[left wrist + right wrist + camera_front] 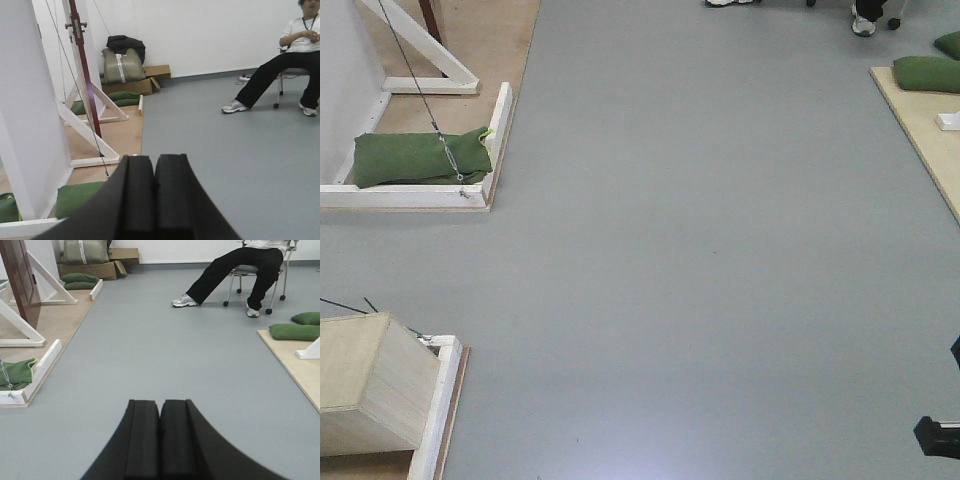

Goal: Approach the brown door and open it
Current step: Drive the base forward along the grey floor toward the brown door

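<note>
Left black pincer (pixel 155 162): clenched, pads pressed together, grasping nothing. Right black pincer (pixel 160 407): likewise clenched and bare. Open grey floor (pixel 150 340) ahead of both. Tall reddish-brown glossy wooden door (pixel 85 70): stands upright at far left, seen edge-on from the left wrist, held in a white wooden braced frame (pixel 90 131) on a plywood base, well apart from both pincers. Green sandbag (pixel 75 197) beside the frame. Seated person (pixel 290 65) at far right.

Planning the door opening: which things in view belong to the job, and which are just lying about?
Job: brown door; left gripper and right gripper, both shut.
Lying about: green sandbags; cardboard box; plywood box; seated person.
</note>
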### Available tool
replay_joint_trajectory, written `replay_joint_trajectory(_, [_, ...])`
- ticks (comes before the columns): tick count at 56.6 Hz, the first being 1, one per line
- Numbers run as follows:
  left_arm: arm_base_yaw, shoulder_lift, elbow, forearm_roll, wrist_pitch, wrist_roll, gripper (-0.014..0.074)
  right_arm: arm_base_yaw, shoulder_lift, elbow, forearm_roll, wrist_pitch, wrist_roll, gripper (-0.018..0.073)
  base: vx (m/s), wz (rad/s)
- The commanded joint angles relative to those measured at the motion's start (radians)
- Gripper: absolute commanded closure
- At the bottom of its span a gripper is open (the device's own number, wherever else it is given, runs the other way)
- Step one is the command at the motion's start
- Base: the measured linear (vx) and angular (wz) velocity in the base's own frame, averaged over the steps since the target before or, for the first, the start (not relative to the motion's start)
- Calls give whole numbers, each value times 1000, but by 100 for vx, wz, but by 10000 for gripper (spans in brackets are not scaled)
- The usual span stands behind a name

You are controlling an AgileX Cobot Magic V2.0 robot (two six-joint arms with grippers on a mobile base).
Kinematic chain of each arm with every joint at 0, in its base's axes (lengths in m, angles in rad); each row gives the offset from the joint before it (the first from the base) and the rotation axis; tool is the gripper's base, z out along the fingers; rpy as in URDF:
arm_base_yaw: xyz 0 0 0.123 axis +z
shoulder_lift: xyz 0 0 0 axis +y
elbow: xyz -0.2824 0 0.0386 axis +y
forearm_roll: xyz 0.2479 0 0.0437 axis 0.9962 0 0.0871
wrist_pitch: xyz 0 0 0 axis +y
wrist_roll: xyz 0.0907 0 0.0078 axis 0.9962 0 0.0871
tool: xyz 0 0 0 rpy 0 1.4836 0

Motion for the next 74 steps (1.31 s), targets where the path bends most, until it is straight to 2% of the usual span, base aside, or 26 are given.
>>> replay_joint_trajectory(1, [-2, -14, -18, -3, -76, -8, 600, -5, -11, 7, 0, -83, -6, 559, 0, 0])
replay_joint_trajectory(74, [-2, -15, -16, -3, -76, -8, 600, -5, -11, 7, 0, -80, -6, 559, 0, 0])
